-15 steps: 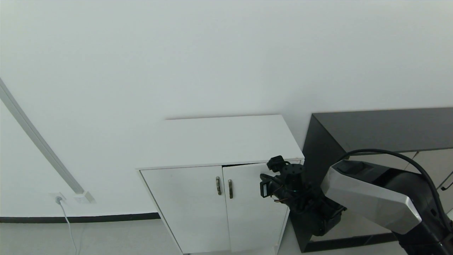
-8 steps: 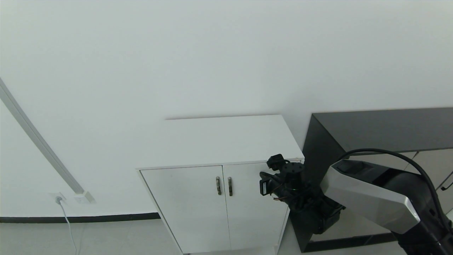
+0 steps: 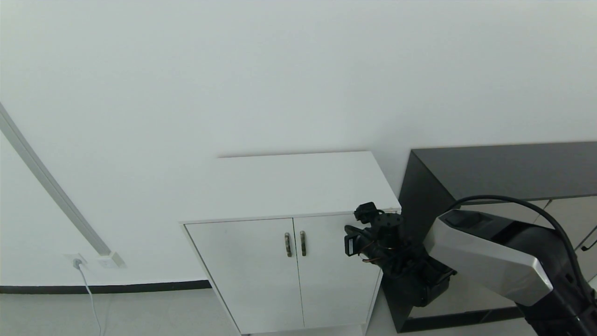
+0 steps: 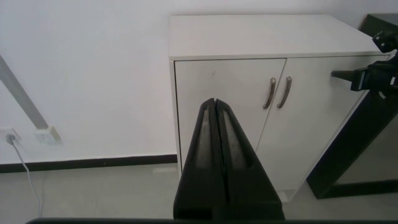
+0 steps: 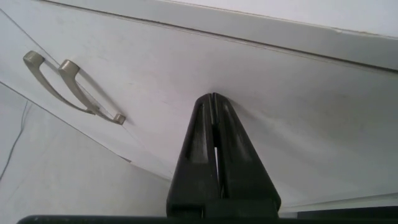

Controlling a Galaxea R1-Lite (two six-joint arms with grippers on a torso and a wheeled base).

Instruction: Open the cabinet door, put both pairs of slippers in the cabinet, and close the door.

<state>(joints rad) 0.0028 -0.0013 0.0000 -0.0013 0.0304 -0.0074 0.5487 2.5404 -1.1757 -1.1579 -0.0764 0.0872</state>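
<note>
Left gripper and right gripper both have fingers pressed together

The head camera is looking down from above at the cabinet. The left wrist camera is facing its doors from farther back; the right one is sitting very near them. All are sharing the handles.

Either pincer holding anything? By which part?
Nothing held: left pincer shut empty, short of the white two-door cabinet; right pincer shut empty, tips at its right door, off the curved metal handles.
</note>
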